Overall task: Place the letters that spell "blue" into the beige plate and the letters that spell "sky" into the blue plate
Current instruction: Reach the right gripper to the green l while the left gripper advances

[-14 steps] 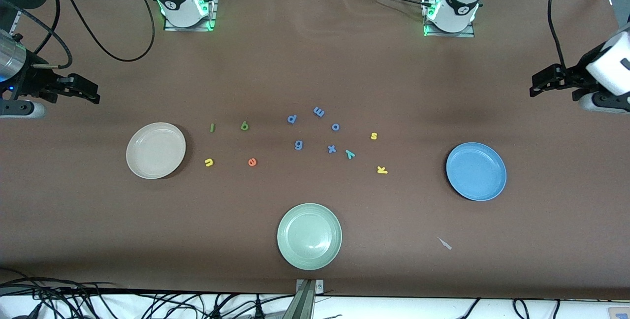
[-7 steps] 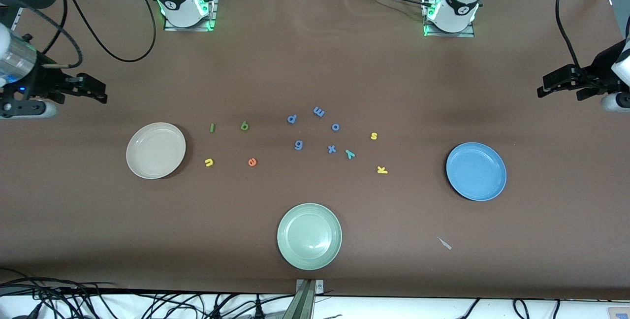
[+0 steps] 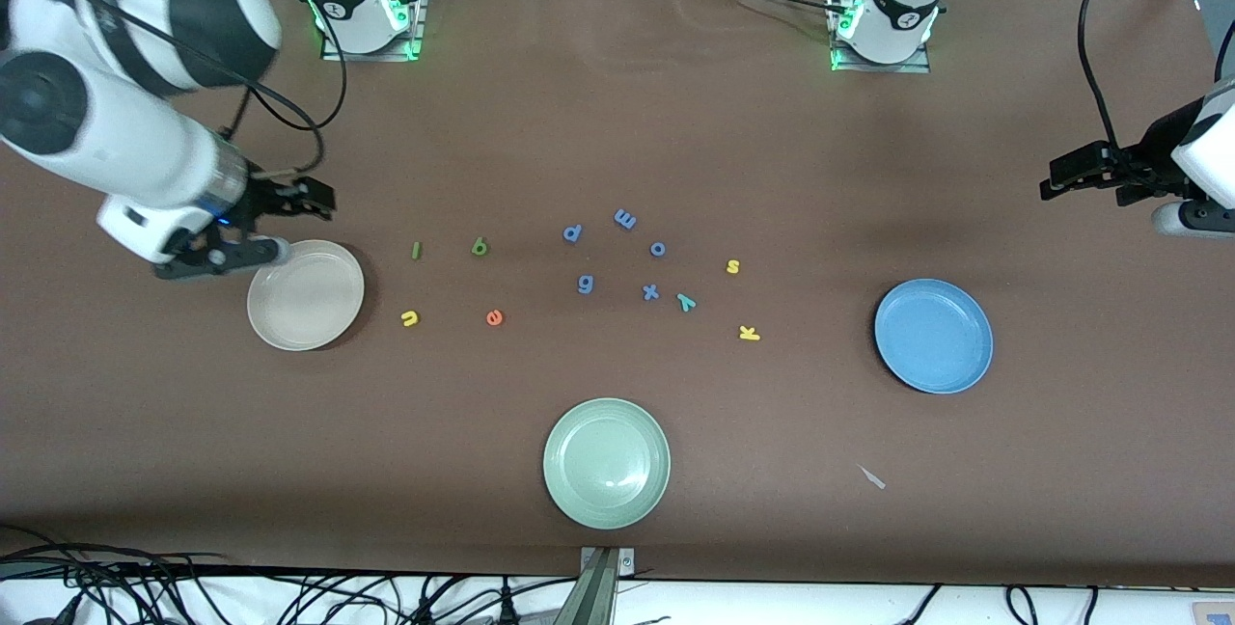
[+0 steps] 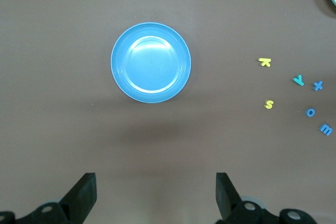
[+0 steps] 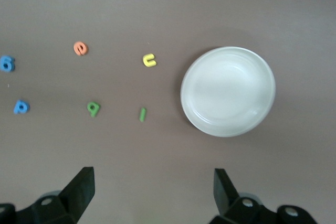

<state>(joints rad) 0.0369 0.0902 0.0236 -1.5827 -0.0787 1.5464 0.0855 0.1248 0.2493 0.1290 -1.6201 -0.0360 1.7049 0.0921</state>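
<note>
A brown table [image 3: 617,123] is stretching between the two arm bases, with cables trailing along its near edge; nothing of the task is showing as done yet, since all three plates are lying empty. The beige plate [image 3: 305,295] is sitting toward the right arm's end, and the four letters for it are lying loose on the cloth just beside it: green l [image 3: 416,250], green b [image 3: 480,246], yellow u [image 3: 410,318] and orange e [image 3: 494,317]. The blue plate [image 3: 933,336] is resting toward the left arm's end; yellow s [image 3: 732,266], teal y [image 3: 686,302] and yellow k [image 3: 749,333] are waiting near the table's middle, well apart from it. The blue letters [image 3: 625,218] are clustering between the two groups; the pale green plate [image 3: 606,463] is lying nearest the camera. The right gripper [image 3: 311,198] is hanging over the beige plate's farther rim, jaws spread wide and gripping nothing; the left gripper [image 3: 1079,169] is waiting at its own end of the table, jaws likewise wide and empty. All seven letters are remaining to be moved.
</note>
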